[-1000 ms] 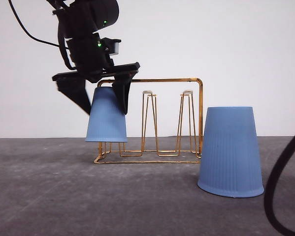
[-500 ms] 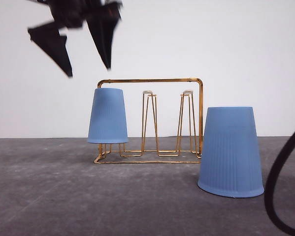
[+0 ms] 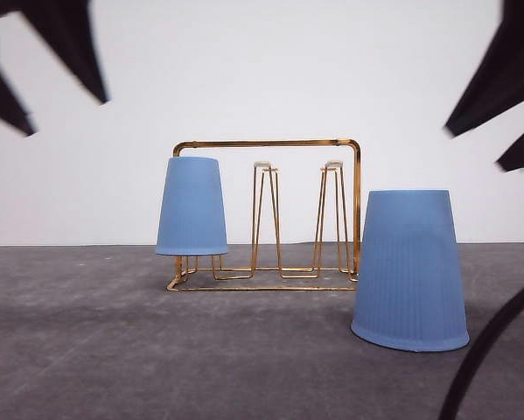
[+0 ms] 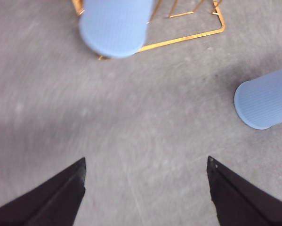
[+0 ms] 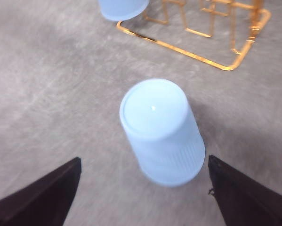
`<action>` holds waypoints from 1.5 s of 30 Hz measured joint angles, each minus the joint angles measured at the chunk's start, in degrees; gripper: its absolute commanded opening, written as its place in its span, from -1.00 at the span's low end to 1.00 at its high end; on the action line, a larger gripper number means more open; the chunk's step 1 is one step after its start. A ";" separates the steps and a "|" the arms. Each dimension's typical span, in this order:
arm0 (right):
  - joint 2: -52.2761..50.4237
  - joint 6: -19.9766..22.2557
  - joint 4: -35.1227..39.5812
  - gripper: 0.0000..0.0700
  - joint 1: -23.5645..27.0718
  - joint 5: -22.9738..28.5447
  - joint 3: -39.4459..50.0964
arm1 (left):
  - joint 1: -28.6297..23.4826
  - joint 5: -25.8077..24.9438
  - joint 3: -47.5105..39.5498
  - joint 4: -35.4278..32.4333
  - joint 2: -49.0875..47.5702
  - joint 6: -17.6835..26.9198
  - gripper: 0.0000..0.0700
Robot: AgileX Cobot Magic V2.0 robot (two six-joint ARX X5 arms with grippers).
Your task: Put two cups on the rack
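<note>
Grey desk, gold rack at the back. One blue cup upside down over the rack's left prong. Second cup upside down on the desk, right of the rack, nearer the camera. Left gripper fingers spread wide, empty, high up. Right gripper fingers wide apart, empty, above the second cup.

Lab test setup: bare grey table, plain white backdrop.
</note>
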State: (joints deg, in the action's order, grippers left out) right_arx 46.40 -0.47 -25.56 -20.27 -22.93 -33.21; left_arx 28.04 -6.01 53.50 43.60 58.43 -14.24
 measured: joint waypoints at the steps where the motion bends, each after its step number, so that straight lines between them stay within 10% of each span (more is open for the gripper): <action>1: 1.48 0.00 1.42 0.60 -0.91 1.10 0.00 | -0.11 0.00 -2.14 -0.31 -1.95 -0.53 0.35; 14: 20.06 -0.02 18.81 0.72 -5.66 6.63 0.00 | -1.37 1.58 -6.98 0.69 -9.09 -1.69 0.35; 20: 25.25 -1.33 18.67 0.16 -5.88 6.65 0.00 | -1.39 3.16 -6.98 0.65 -9.11 -1.69 0.35; 32: 23.38 -5.88 -7.62 0.13 -5.88 8.29 -20.40 | -1.39 3.25 -6.98 0.65 -9.11 -1.69 0.35; 45: 36.47 -4.49 -6.75 0.13 -4.27 12.28 -46.27 | -1.39 3.25 -6.98 0.30 -9.11 -1.69 0.34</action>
State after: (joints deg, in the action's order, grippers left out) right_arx 82.87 -4.96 -32.31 -24.54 -10.66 -79.48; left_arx 26.65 -2.76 46.52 43.90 49.32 -15.92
